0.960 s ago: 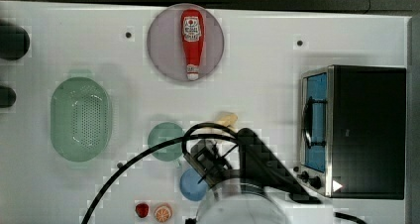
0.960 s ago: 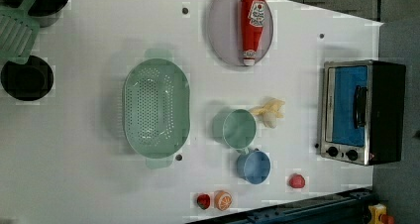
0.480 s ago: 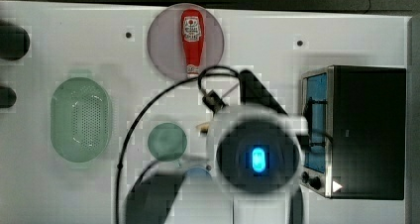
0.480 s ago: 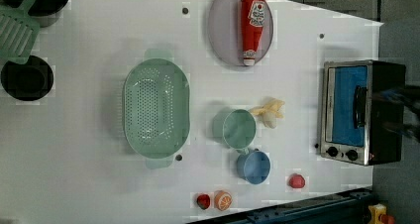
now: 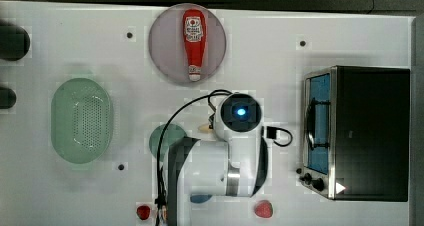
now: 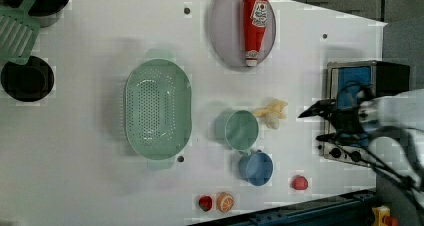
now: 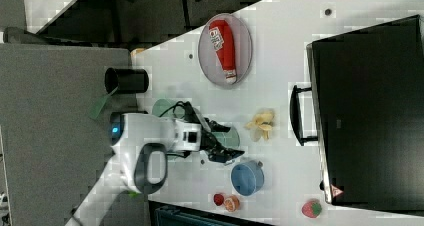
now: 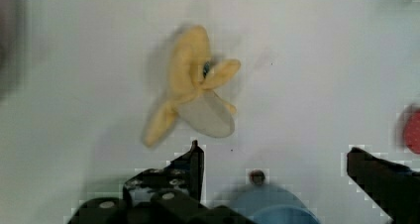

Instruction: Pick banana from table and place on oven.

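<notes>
- The gripper (image 8: 275,159) hangs spread wide with nothing between its dark fingers (image 8: 194,160); in the wrist view the table and the blue cup's rim show below, between them.
- Step in hand, as I judge it: the approach. The banana (image 8: 195,92) lies on the white table (image 5: 280,31), untouched, and the gripper is above it, not yet around it.
- In the left view the banana (image 6: 272,112) sits just right of the green cup (image 6: 241,130), touching or nearly so, with the oven (image 6: 357,93) well apart at the left view's right.
- In the right view it (image 7: 261,124) lies between the green cup and the oven's handle (image 7: 296,115).
- Next move likely calls for centring over the fruit, descending with jaws either side of its body, then closing, while keeping clear of the blue cup (image 8: 270,206) nearby.
- The banana is small, pale yellow, partly peeled: flaps splayed outward around a whitish flesh tip. The splayed peel may make a tidy grasp awkward.
- The oven's flat black top (image 5: 372,131) looks free for placing.
</notes>
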